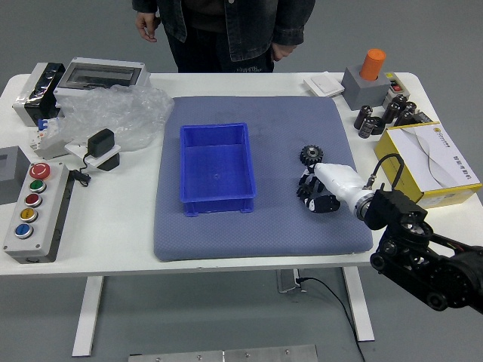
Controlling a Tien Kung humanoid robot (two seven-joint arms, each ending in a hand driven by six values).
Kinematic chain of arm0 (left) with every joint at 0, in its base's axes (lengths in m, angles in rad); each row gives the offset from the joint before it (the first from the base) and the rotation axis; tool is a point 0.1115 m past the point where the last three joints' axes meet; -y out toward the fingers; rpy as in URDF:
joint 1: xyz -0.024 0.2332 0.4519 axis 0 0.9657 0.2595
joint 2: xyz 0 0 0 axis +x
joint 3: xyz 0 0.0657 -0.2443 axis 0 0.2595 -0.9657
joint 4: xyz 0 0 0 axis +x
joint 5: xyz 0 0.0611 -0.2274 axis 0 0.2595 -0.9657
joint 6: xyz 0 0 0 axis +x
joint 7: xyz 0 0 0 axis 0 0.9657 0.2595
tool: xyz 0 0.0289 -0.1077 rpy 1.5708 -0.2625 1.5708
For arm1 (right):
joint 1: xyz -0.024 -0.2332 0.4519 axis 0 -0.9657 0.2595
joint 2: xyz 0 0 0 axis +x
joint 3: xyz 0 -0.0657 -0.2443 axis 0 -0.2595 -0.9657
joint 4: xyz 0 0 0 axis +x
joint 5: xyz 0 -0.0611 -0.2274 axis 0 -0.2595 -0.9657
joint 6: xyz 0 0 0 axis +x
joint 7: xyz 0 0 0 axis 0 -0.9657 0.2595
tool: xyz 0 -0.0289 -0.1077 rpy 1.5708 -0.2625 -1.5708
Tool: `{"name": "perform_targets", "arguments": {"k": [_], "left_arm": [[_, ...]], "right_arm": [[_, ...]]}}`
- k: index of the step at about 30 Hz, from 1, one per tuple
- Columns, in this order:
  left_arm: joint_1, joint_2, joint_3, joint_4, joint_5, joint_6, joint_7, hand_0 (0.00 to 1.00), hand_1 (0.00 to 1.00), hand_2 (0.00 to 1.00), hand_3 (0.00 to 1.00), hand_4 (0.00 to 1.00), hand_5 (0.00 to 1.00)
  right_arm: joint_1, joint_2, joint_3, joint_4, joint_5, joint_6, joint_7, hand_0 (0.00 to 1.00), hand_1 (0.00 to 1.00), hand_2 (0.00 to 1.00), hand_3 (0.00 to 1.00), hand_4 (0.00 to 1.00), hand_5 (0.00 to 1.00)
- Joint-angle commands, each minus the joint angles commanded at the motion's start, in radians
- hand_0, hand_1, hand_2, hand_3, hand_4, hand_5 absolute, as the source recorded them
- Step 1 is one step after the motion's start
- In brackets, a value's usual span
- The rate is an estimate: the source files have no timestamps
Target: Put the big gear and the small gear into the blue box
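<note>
Head view: we look down over a white table bearing a blue-grey padded mat. An open, rectangular blue plastic box sits left of its middle, probably so that gears can be lowered in from above. A black toothed gear lies on the mat, right of the box; we cannot tell whether it is the big or small one. The robot's white-backed black right hand is low, just nearer us, perhaps to take the other gear, which we cannot make out. This hand is closing, though we cannot tell whether it holds anything yet.

The black right arm crosses the table's near edge, with a yellow-sided carton beyond it. Mat stretches between hand and box, giving us a leftward path, though we judge the box's raised rim needs a lift. At the far side, a person stands with both hands lowered, off the gear
</note>
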Motion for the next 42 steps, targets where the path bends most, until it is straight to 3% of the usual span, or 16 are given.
{"name": "perform_targets", "arguments": {"k": [16,29,35,42], "left_arm": [[0.002,0.001,-0.006,0.0,0.006,-0.002,0.001,0.728,0.68,0.696,0.689,0.423,0.026],[0.002,0.004,-0.014,0.0,0.013,-0.005,0.002,0.728,0.679,0.697,0.69,0.424,0.025],[0.004,0.005,-0.017,0.0,0.016,-0.006,0.003,0.728,0.68,0.698,0.69,0.426,0.024],[0.006,0.004,-0.018,0.0,0.019,-0.007,0.005,0.728,0.679,0.699,0.691,0.428,0.025]], "right_arm": [[0.005,-0.003,0.05,0.028,-0.013,-0.014,-0.002,0.57,0.467,0.472,0.503,0.584,0.039],[0.06,0.004,0.117,0.121,-0.044,-0.004,-0.025,0.569,0.469,0.473,0.501,0.601,0.002],[0.096,0.037,0.121,0.158,-0.058,0.001,-0.033,0.573,0.471,0.473,0.503,0.605,0.002],[0.136,0.111,0.101,0.157,-0.072,0.005,-0.037,0.577,0.471,0.474,0.503,0.607,0.002]]}}
